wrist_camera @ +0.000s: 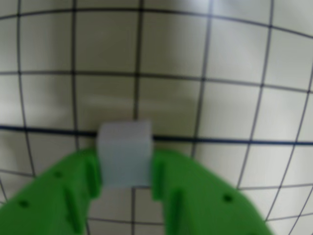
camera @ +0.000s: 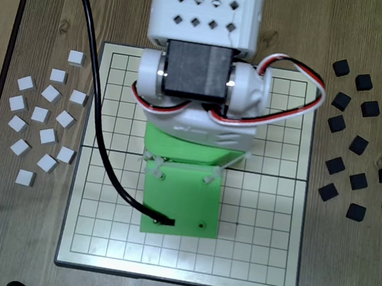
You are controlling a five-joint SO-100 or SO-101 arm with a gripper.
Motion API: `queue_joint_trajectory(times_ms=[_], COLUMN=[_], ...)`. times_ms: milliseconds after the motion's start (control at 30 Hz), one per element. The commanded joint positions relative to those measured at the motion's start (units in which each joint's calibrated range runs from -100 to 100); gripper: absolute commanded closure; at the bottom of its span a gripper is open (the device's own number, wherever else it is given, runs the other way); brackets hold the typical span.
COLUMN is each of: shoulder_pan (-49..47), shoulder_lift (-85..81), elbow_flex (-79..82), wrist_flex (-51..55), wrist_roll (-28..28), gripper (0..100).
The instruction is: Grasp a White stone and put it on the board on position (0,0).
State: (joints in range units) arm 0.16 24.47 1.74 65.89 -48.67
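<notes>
In the wrist view a White stone (wrist_camera: 125,152), a pale square block, is held between the two green fingers (wrist_camera: 78,188) of my gripper (wrist_camera: 126,171), which is shut on it. It hangs over the cream gridded board (wrist_camera: 205,73), right above the board's thick dark fold line. In the fixed view the arm's green wrist plate (camera: 182,199) and white body cover the middle of the board (camera: 265,224), so the gripper's tips and the held stone are hidden there.
Several loose white stones (camera: 43,119) lie on the wooden table left of the board. Several black blocks (camera: 366,139) lie to its right. A black cable (camera: 98,144) runs across the board's left part to the wrist.
</notes>
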Motion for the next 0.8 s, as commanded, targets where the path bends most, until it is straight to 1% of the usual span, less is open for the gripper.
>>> queue_joint_trajectory(times_ms=[0, 767], shoulder_pan=[0.2, 0.2], shoulder_lift=[-2.9, -2.9], elbow_flex=[-0.6, 0.3], wrist_flex=[-0.9, -1.8], wrist_roll=[0.0, 0.4], gripper=[94, 93])
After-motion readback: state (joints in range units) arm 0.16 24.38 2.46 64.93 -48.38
